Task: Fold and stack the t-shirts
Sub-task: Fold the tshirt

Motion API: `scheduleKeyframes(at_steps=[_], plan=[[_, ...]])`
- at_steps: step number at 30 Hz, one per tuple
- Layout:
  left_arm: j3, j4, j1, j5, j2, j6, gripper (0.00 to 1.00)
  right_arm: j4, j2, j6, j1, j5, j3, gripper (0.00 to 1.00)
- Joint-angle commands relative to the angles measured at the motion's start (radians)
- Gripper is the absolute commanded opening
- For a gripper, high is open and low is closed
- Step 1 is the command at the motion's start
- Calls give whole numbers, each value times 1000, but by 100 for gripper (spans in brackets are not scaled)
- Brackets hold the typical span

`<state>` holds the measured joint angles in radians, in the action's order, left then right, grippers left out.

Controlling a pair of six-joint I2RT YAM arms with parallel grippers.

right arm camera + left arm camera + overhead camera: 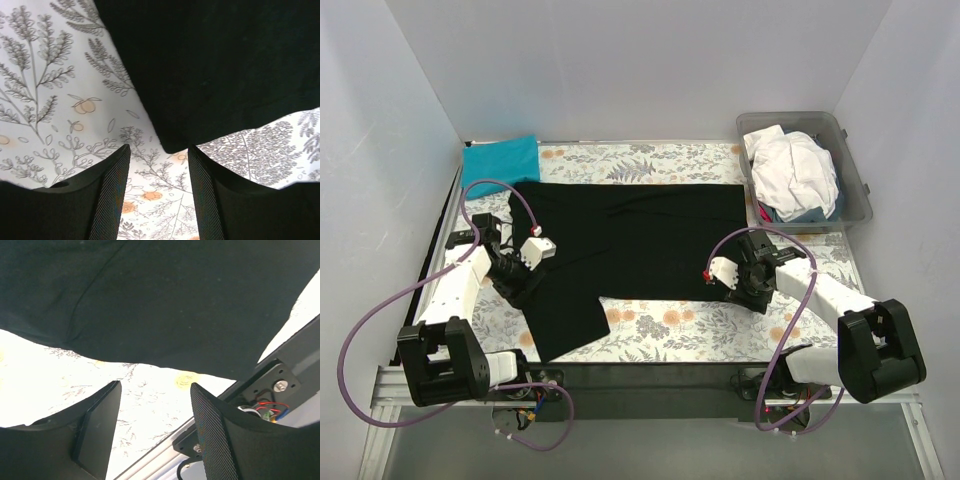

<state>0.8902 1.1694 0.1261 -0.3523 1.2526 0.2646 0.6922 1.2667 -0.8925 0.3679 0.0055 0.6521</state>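
The black t-shirt (640,240) is light, limp cloth, so we would pinch its edges, where our left tool (155,388) and right tool (159,148) gape wide, empty.

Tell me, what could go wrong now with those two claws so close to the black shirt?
1. The right gripper is open right at a corner of the black t-shirt. If it closes there, it might miss the thin cloth or pinch the floral table cloth along with it.
2. The left gripper is open beside a curved, wrinkled edge of the same shirt. If the two grips land unevenly, the fold could come out skewed.
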Motion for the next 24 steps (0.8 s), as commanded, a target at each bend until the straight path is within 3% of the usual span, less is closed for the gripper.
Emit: scheduleKeyframes(at_steps=[1, 5, 8, 13, 18, 24], plan=[[-10, -39, 0, 21, -12, 31, 56, -56, -4, -13, 6, 36, -6, 56], [-11, -51, 1, 22, -5, 38, 56, -65, 2, -17, 6, 37, -19, 52], [-25, -77, 0, 29, 1, 59, 55, -89, 17, -23, 6, 44, -49, 42], [-63, -178, 1, 27, -1, 117, 52, -114, 49, -14, 8, 54, -59, 2], [-89, -180, 0, -25, -2, 237, 51, -112, 51, -13, 8, 51, -46, 1], [-221, -342, 0, 59, 11, 314, 49, -112, 62, -16, 8, 37, -42, 1]])
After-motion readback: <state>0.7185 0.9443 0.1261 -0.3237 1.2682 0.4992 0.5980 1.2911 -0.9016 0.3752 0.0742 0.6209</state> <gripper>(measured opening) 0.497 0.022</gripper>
